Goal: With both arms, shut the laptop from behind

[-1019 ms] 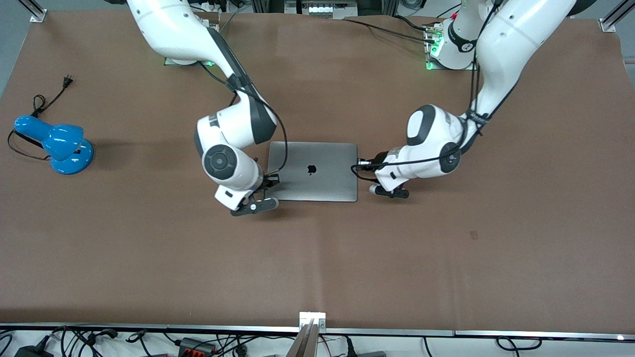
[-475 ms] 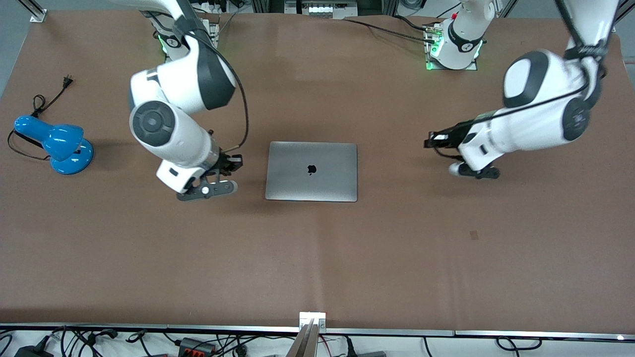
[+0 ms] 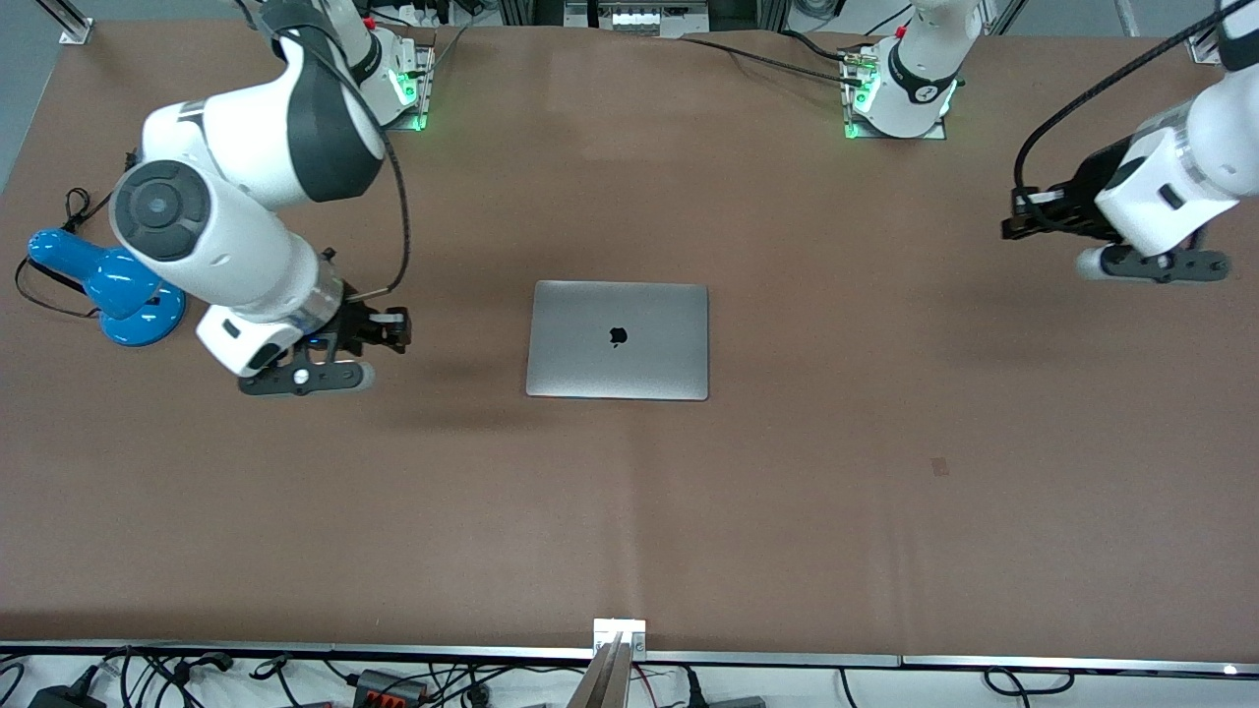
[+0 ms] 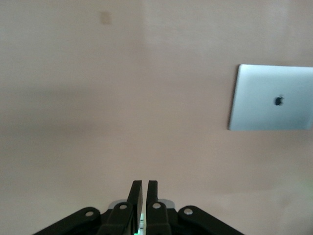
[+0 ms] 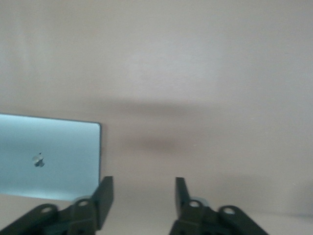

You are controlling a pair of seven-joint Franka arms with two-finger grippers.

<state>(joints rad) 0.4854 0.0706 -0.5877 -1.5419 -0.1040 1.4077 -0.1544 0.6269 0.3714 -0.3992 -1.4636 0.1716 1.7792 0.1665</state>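
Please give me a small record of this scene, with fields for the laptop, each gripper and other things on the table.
laptop: closed, lid down, flat on the table, logo facing up
left gripper: fingers nearly together, empty, over bare table toward the left arm's end
right gripper: open, empty, over bare table beside the laptop
blue lamp: at the right arm's end, unplugged

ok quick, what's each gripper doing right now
Left gripper: nearly shut, holding nothing, over bare table toward the left arm's end.
Right gripper: open, holding nothing, over the table beside the closed laptop.
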